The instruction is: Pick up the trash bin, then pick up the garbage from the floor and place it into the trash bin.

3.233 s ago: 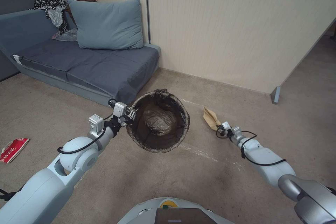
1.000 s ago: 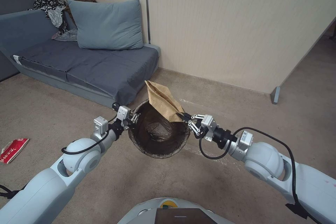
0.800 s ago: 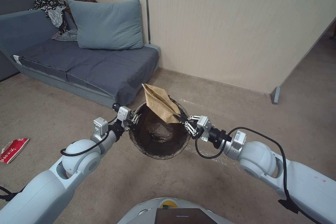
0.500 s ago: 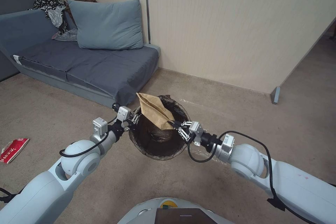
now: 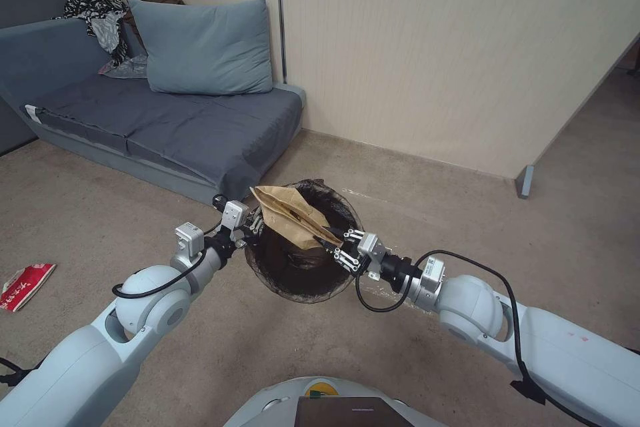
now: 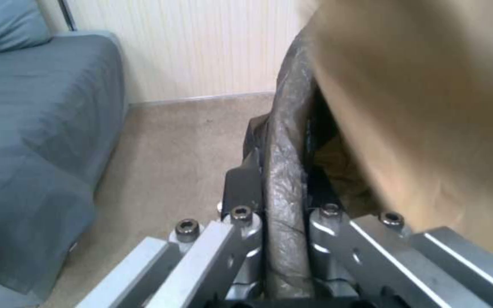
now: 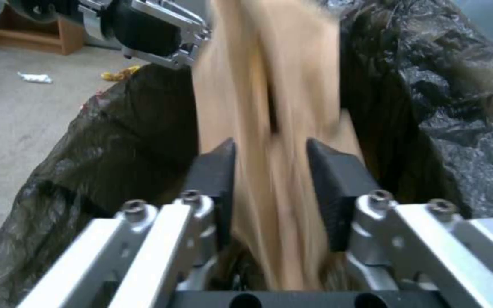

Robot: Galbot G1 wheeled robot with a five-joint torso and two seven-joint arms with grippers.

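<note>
The trash bin (image 5: 301, 292), a round pail lined with a dark bag, hangs above the carpet. My left gripper (image 5: 252, 220) is shut on its near-left rim; in the left wrist view the fingers (image 6: 241, 231) pinch the bag-covered rim (image 6: 283, 171). The garbage here is a tan paper bag (image 5: 287, 213) lying tilted across the bin's mouth. My right gripper (image 5: 337, 247) sits over the bin's right rim at the bag's end. The right wrist view has its pads (image 7: 218, 171) parted, with the blurred paper bag (image 7: 269, 119) between them above the liner (image 7: 87, 141).
A red-and-white packet (image 5: 27, 283) lies on the carpet far left. A grey sofa (image 5: 167, 120) with a blue pillow (image 5: 200, 47) stands just behind the bin. A partition foot (image 5: 525, 180) is at right. Small white (image 7: 35, 78) and yellow (image 7: 118, 73) litter lies on the floor.
My right gripper lifted the paper bag off the floor and carried it left over the bin. The bag has shifted a little across the bin mouth, and the right fingers have parted.
</note>
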